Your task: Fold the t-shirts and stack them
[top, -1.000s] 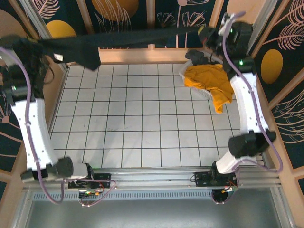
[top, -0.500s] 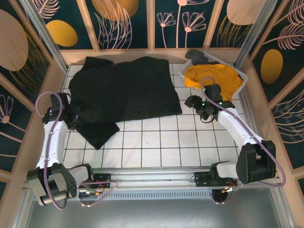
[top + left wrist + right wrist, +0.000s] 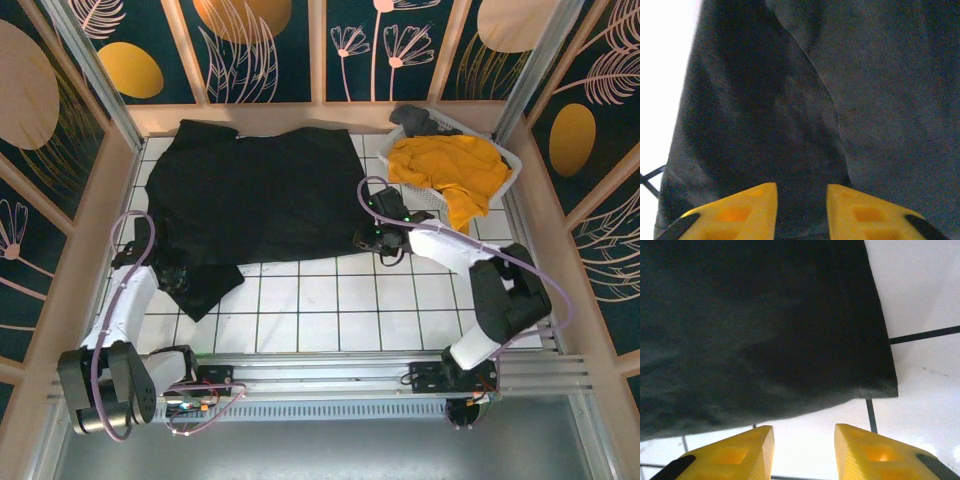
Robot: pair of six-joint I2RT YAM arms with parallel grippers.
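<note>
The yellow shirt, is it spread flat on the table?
No, the yellow shirt sits crumpled in the white basket, partly hanging over its edge.

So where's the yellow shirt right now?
In the top view, the mustard-yellow t-shirt lies in the white basket at the far right corner, spilling over its near rim, right of the black t-shirt.

Both arms low; left end effector (image 3: 170,272) and right end effector (image 3: 372,238) parted.
</note>
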